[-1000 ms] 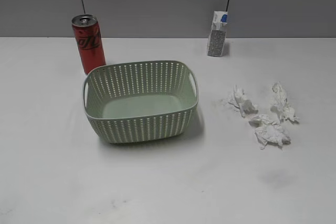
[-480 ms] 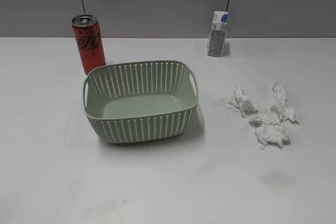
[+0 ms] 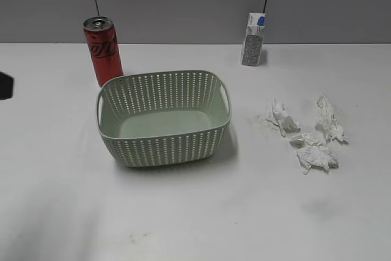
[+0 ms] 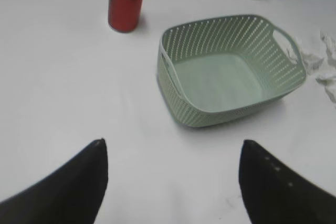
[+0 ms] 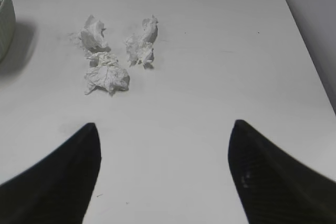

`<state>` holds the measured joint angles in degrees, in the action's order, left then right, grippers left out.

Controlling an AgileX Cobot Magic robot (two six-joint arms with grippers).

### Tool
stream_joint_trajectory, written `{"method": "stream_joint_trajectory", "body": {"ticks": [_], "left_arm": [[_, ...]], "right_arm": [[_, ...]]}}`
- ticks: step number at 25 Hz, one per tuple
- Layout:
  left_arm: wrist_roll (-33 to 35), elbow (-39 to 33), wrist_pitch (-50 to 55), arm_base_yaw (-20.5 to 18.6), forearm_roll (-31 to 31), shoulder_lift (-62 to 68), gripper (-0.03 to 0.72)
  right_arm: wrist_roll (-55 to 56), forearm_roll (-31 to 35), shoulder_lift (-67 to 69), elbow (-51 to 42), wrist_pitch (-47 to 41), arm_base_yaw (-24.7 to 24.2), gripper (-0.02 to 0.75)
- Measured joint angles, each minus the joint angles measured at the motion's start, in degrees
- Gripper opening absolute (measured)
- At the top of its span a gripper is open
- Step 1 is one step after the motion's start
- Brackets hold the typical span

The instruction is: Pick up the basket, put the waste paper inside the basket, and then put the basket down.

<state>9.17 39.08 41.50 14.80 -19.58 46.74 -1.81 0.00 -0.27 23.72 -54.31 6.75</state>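
Your left gripper (image 4: 170,174), jaws wide, sat nearer: the basket (image 4: 231,69) lay ahead, slightly right, long axis crosswise.

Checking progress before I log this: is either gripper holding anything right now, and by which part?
Nothing is held. The left gripper and right gripper are both open and empty; the basket and waste paper rest on the table.

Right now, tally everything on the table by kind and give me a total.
Basket: 1
Soda can: 1
Carton: 1
Waste paper wads: 3, at and
Total: 6 things on the table
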Motion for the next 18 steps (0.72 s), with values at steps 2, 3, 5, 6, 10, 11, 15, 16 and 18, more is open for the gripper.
{"method": "stream_joint_trajectory", "body": {"ticks": [2,3,5,6,10,11,15,16,18], "left_arm": [[0.0,4.1,-0.3,1.0,0.0,8.4,0.589],[0.0,6.5,-0.4,1.2,0.0,13.1,0.589],[0.0,11.2,-0.3,1.6,0.0,21.4,0.589],[0.1,13.8,-0.1,2.0,0.1,25.6,0.589],[-0.9,23.6,2.1,5.1,3.2,40.3,0.587],[-2.9,25.4,2.6,6.1,5.4,43.7,0.586],[-11.8,31.5,3.7,8.0,12.6,54.6,0.585],[-13.0,32.5,3.8,8.1,13.1,57.0,0.584],[-15.3,33.7,3.8,8.1,13.6,61.1,0.584]], "right_arm": [[0.0,0.0,0.0,0.0,0.0,0.0,0.573],[0.0,0.0,0.0,0.0,0.0,0.0,0.573],[0.0,0.0,0.0,0.0,0.0,0.0,0.573],[0.0,0.0,0.0,0.0,0.0,0.0,0.573],[0.0,0.0,0.0,0.0,0.0,0.0,0.573],[0.0,0.0,0.0,0.0,0.0,0.0,0.573],[0.0,0.0,0.0,0.0,0.0,0.0,0.573],[0.0,0.0,0.0,0.0,0.0,0.0,0.573],[0.0,0.0,0.0,0.0,0.0,0.0,0.573]]}}
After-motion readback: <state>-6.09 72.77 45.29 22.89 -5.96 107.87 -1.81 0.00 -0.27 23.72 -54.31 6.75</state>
